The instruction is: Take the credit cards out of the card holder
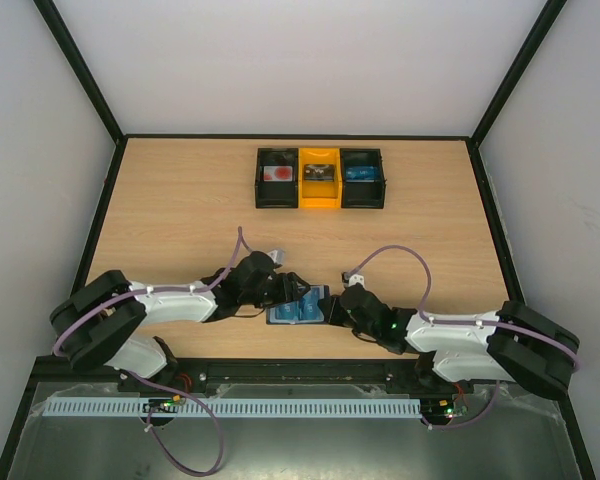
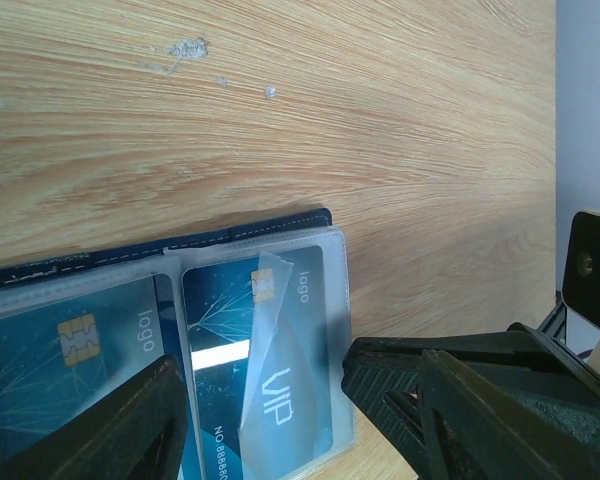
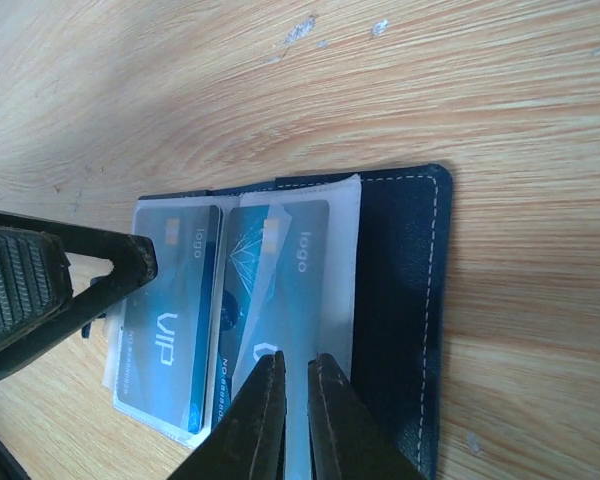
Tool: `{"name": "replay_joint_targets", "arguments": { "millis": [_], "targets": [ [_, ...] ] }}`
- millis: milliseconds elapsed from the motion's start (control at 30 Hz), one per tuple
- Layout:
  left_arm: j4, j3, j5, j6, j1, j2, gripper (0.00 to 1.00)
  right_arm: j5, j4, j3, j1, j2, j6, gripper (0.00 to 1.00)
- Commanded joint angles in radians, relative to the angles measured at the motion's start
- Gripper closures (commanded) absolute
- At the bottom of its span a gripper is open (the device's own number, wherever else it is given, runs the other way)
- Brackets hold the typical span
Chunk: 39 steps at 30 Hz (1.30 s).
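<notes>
The card holder (image 1: 298, 310) lies open on the table between my two grippers, navy cover (image 3: 400, 300) down and clear sleeves up. Blue credit cards sit in the sleeves: a "VIP" card (image 2: 290, 370) in the outer sleeve and another (image 2: 70, 350) beside it; the right wrist view shows the same two (image 3: 170, 310) (image 3: 290, 280). My left gripper (image 2: 265, 400) is open and straddles the outer sleeve, one finger (image 2: 430, 390) at the sleeve's edge. My right gripper (image 3: 298, 358) is shut down to a thin gap, its tips on the outer clear sleeve.
Three small bins stand in a row at the back of the table: black (image 1: 277, 178), yellow (image 1: 319, 178), black (image 1: 363, 178), each with something inside. Dark frame rails and white walls border the wooden table (image 1: 180, 200).
</notes>
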Motion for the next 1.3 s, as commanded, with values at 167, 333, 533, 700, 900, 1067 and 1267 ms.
{"name": "replay_joint_targets", "arguments": {
  "millis": [167,333,533,700,900,1067,1267],
  "targets": [
    [-0.014,-0.013,-0.015,0.016,0.006,0.032,0.4,0.013,-0.001,-0.001,0.005,0.035,0.008,0.92],
    [-0.007,-0.009,-0.008,0.016,0.005,0.057,0.43,0.026,0.004,-0.03,0.005,0.042,0.016,0.92],
    [0.006,-0.001,-0.003,0.016,0.004,0.083,0.47,0.013,0.01,-0.032,0.005,0.081,0.01,0.93],
    [0.014,-0.001,-0.002,0.013,0.004,0.1,0.52,0.013,0.024,-0.045,0.005,0.104,0.013,0.94],
    [0.042,0.001,0.016,0.007,0.003,0.126,0.6,0.01,0.039,-0.055,0.005,0.102,0.019,0.95],
    [0.062,0.001,0.03,0.003,0.003,0.129,0.7,0.015,0.035,-0.055,0.005,0.091,0.019,0.95],
    [0.09,-0.016,0.036,-0.006,0.003,0.121,0.8,0.022,0.048,-0.063,0.005,0.094,0.021,0.95]
  ]
}}
